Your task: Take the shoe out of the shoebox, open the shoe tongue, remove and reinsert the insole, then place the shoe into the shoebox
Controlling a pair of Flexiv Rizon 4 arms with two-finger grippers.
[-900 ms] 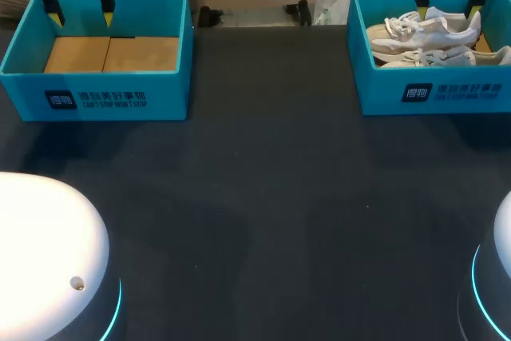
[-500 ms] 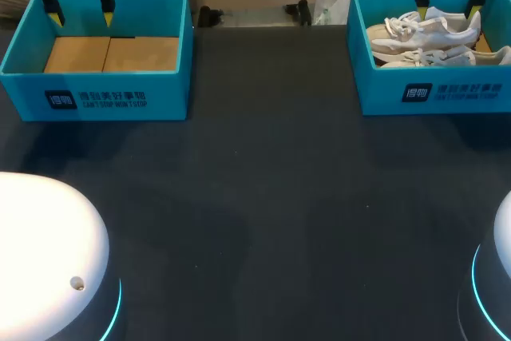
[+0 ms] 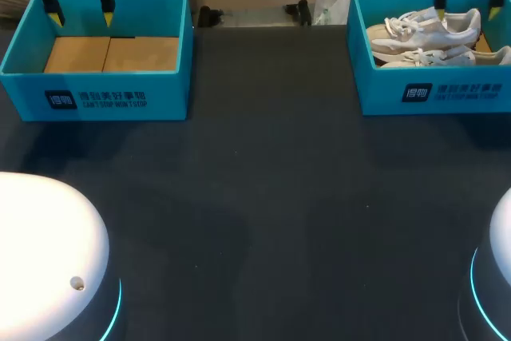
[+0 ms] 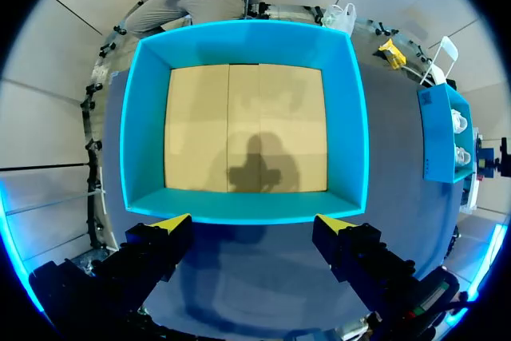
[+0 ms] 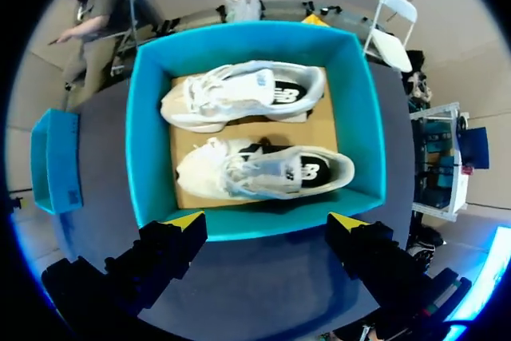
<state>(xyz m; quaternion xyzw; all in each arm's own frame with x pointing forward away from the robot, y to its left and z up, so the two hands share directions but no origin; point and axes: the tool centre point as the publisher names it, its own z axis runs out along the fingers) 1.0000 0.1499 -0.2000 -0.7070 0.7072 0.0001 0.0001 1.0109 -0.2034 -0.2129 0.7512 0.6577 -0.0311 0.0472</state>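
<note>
Two white sneakers stand upright in the teal shoebox (image 3: 447, 93) at the far right: one toward the back (image 3: 423, 28), one nearer the front (image 3: 435, 56). My right gripper (image 3: 467, 5) hangs open above that box's back right part and touches neither shoe. From the right wrist, the gripper (image 5: 267, 221) looks down on the box (image 5: 363, 117) and both shoes (image 5: 239, 93) (image 5: 263, 169). My left gripper (image 3: 80, 9) is open above the back of the other teal box (image 3: 104, 97). The left wrist gripper (image 4: 254, 225) faces that box (image 4: 128, 117), where only the cardboard floor shows.
Dark tabletop (image 3: 263, 181) stretches between the two boxes and toward the near edge. My arms' white bases sit at the near left (image 3: 48, 253) and near right corners. In the left wrist view the shoebox (image 4: 439, 133) stands off to the side.
My right gripper has shifted a little to the right above the shoebox. The left arm, the boxes and the shoes have not moved.
</note>
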